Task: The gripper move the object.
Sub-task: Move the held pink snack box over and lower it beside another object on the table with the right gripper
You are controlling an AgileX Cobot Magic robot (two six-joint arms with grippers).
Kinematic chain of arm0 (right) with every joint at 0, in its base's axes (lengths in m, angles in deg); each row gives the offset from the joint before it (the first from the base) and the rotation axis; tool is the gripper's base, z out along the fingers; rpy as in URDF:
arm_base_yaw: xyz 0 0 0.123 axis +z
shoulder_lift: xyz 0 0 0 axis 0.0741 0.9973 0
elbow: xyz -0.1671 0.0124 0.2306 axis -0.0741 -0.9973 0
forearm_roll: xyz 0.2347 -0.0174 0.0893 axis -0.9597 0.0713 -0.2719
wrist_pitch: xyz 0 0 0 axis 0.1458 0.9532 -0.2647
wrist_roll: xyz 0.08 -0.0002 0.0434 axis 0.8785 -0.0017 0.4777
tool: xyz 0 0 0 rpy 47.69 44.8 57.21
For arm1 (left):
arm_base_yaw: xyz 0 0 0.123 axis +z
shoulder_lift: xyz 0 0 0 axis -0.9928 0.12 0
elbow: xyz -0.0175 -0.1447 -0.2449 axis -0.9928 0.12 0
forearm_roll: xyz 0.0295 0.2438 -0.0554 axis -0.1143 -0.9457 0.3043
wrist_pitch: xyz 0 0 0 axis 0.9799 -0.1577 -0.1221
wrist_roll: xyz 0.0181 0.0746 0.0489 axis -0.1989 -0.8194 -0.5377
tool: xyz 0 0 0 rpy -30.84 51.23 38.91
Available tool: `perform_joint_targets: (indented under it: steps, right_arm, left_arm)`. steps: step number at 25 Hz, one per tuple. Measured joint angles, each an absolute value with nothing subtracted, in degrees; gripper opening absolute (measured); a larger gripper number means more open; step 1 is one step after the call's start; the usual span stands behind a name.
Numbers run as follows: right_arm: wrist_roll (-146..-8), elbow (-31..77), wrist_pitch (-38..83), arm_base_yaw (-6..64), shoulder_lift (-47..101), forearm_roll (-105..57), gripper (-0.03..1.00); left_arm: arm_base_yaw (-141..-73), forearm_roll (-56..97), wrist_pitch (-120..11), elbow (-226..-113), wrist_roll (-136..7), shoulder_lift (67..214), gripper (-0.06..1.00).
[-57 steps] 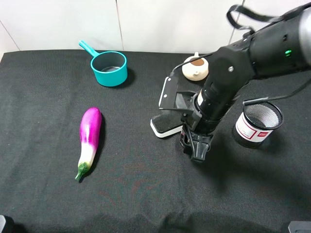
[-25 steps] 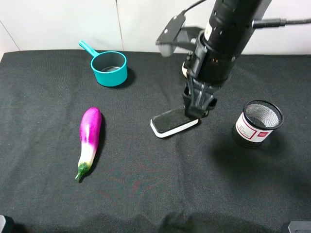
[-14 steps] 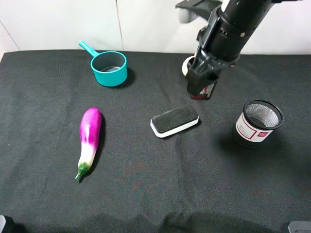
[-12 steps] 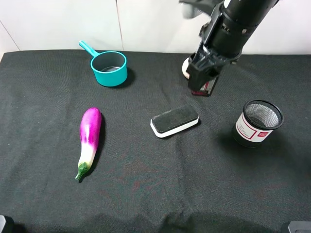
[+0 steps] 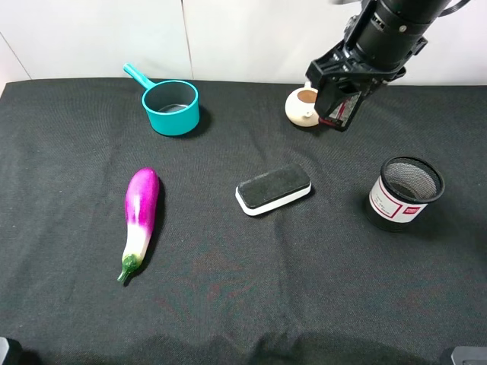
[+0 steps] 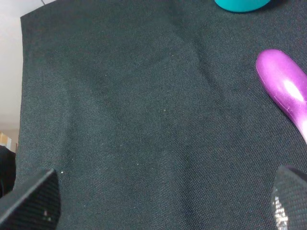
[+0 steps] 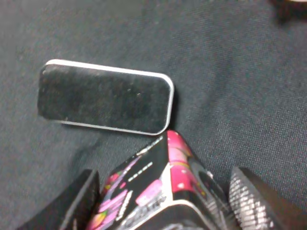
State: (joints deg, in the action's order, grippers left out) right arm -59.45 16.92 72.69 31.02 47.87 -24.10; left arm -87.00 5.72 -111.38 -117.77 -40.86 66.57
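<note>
My right gripper [image 5: 335, 100] is shut on the small red-and-black box [image 5: 338, 113] and holds it in the air at the back of the table, just right of the beige teapot [image 5: 303, 106]. In the right wrist view the box [image 7: 153, 191] sits between the two black fingers [image 7: 72, 206], high above the cloth. The black-and-white eraser block [image 7: 105, 103] lies below it. My left gripper [image 6: 160, 203] is open and empty over bare black cloth, near the purple eggplant [image 6: 285, 91].
The eraser block [image 5: 274, 188] lies mid-table. A black mesh cup [image 5: 403, 194] stands at the right. The eggplant [image 5: 141, 220] lies at the left. A teal saucepan [image 5: 173, 106] stands at the back left. Black cloth covers the table [image 5: 243, 304].
My right gripper has lifted the box from low beside the eraser's front right and carried it up and back to the right, next to the teapot. The other things have not moved.
</note>
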Motion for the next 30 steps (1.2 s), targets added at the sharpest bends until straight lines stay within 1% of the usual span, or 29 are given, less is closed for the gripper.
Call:
perform_joint_targets:
  steps: [5,13,24,30]
  right_arm:
    - [-57.1,16.9,72.0,28.2,47.9,-24.1,0.42]
    - [-54.8,18.0,70.3,25.4,49.7,-23.7,0.42]
    - [-54.2,27.5,70.3,24.5,58.7,-20.0,0.42]
    - [-54.2,32.7,70.0,22.5,63.7,-19.5,0.42]
  left_arm:
    - [-87.0,5.7,-111.4,-117.8,-40.9,66.6,0.93]
    - [-87.0,5.7,-111.4,-117.8,-40.9,66.6,0.93]
    - [-87.0,5.7,-111.4,-117.8,-40.9,66.6,0.93]
    - [-87.0,5.7,-111.4,-117.8,-40.9,66.6,0.93]
